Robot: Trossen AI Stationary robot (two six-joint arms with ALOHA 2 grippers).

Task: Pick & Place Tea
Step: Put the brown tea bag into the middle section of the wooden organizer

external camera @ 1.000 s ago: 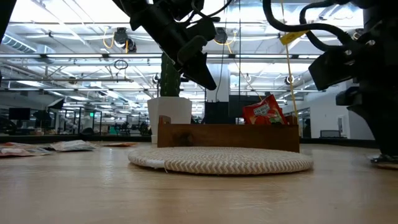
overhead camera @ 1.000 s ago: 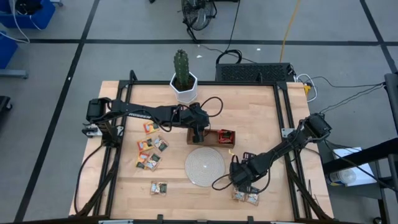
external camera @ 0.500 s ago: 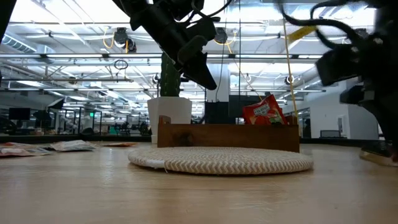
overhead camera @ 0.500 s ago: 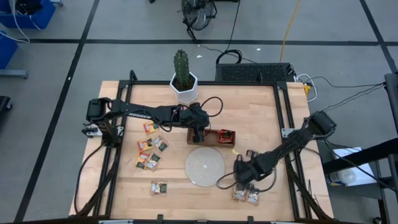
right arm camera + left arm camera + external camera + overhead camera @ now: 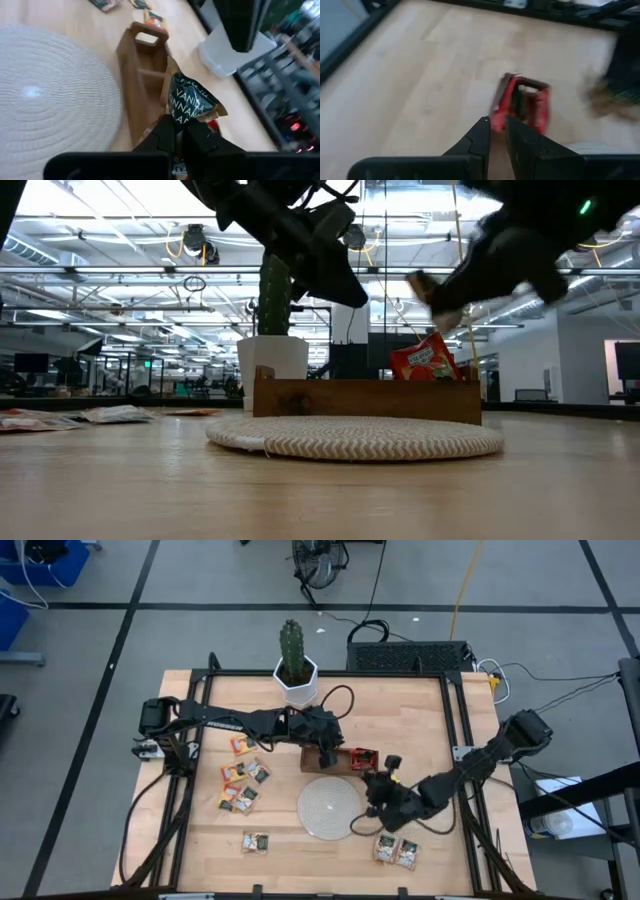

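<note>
— What's my right claw (image 5: 177, 131) pinching?
— A crinkled sachet (image 5: 190, 104), dark and glossy like foil-paper, between my matt black plastic fingers.
— And below it?
— A brown wooden tray (image 5: 145, 75), smooth and matt, beside a rough woven disc (image 5: 45, 110), on a pale satin wooden table (image 5: 400, 720).

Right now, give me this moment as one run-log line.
right gripper: shut on green tea sachet, above wooden tray | left gripper: over tray's other end | red sachet: in tray
</note>
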